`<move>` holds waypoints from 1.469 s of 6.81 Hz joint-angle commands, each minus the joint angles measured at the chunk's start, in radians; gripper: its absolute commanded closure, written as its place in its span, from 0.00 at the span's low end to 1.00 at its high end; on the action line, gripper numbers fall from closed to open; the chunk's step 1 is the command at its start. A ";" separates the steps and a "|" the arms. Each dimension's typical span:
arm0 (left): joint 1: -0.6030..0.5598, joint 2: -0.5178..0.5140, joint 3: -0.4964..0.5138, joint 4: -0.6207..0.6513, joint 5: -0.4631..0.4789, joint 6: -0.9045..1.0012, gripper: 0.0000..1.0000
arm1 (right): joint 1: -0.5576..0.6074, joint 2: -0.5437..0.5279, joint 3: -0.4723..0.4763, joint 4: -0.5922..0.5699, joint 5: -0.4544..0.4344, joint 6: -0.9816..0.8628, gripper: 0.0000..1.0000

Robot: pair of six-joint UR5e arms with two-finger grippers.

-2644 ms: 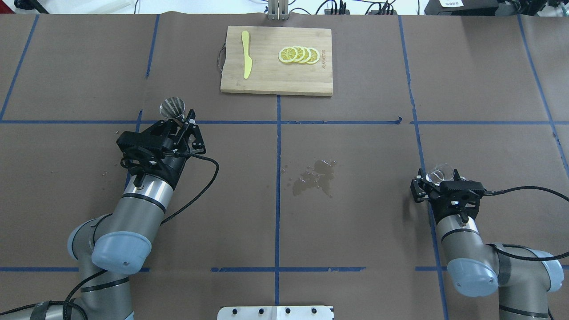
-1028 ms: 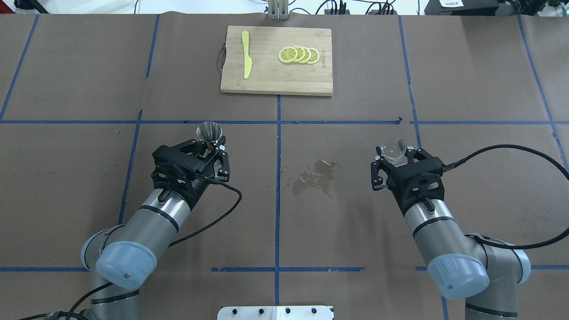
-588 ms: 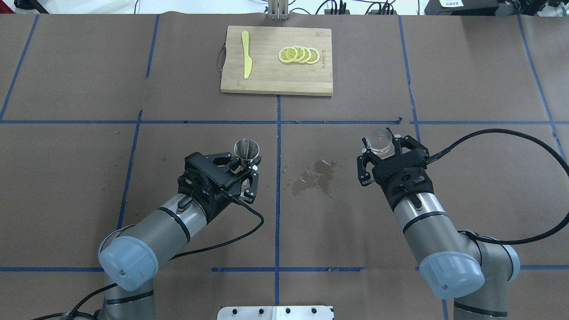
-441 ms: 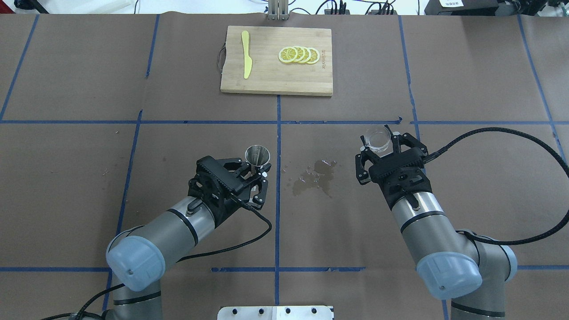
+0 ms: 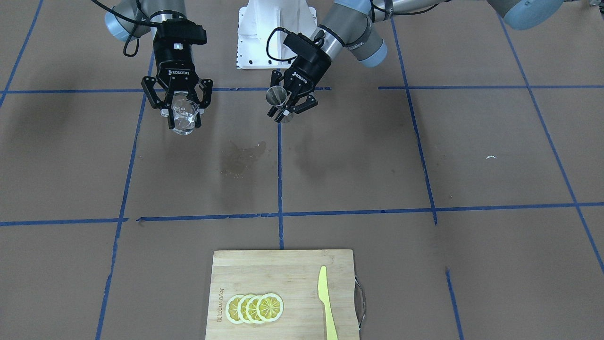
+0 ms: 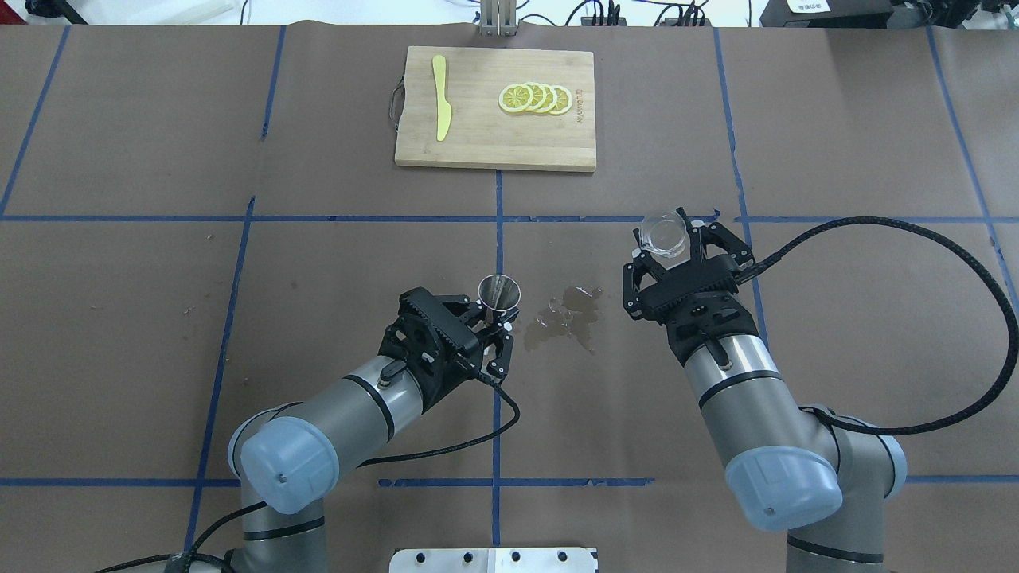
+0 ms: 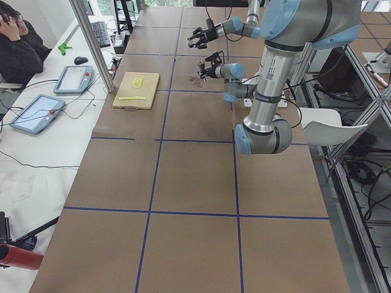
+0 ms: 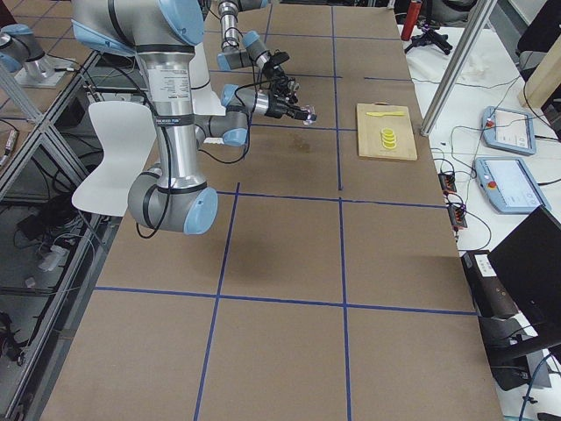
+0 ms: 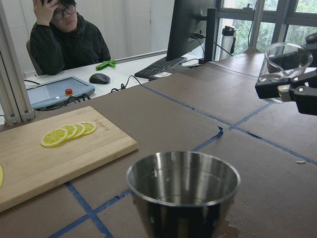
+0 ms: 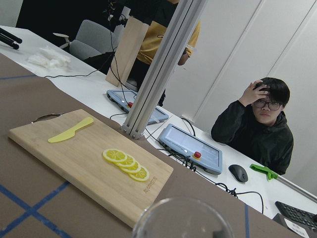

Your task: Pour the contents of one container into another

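My left gripper is shut on the waist of the silvery steel jigger, which it holds upright above the table near the centre line. The jigger's open top cone fills the bottom of the left wrist view. To its right, my right gripper is shut on the small clear cup, also upright and lifted. The cup and jigger hang apart, with a wet patch below the gap. Only the cup's rim shows in the right wrist view.
A wet spill darkens the brown paper between the grippers. A wooden cutting board lies at the far centre with lemon slices and a yellow plastic knife. The robot's base plate is at the near edge.
Both arms have swung toward the table's centre. The jigger moved right and toward the robot's base, and the cup moved left and away from it. The left gripper stayed shut, and the right one closed on the cup.
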 commanded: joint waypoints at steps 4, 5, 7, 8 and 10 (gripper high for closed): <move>-0.042 -0.047 0.062 -0.014 -0.080 -0.012 1.00 | 0.003 0.060 0.045 -0.064 -0.006 -0.215 1.00; -0.041 -0.078 0.097 -0.020 -0.083 -0.012 1.00 | 0.003 0.067 0.049 -0.065 -0.006 -0.237 1.00; -0.045 -0.089 0.102 -0.020 -0.111 -0.008 1.00 | 0.003 0.067 0.046 -0.065 -0.008 -0.304 1.00; -0.048 -0.090 0.102 -0.018 -0.118 -0.003 1.00 | 0.002 0.068 0.046 -0.067 -0.009 -0.321 1.00; -0.056 -0.103 0.111 -0.018 -0.140 0.000 1.00 | 0.000 0.068 0.040 -0.067 -0.014 -0.364 1.00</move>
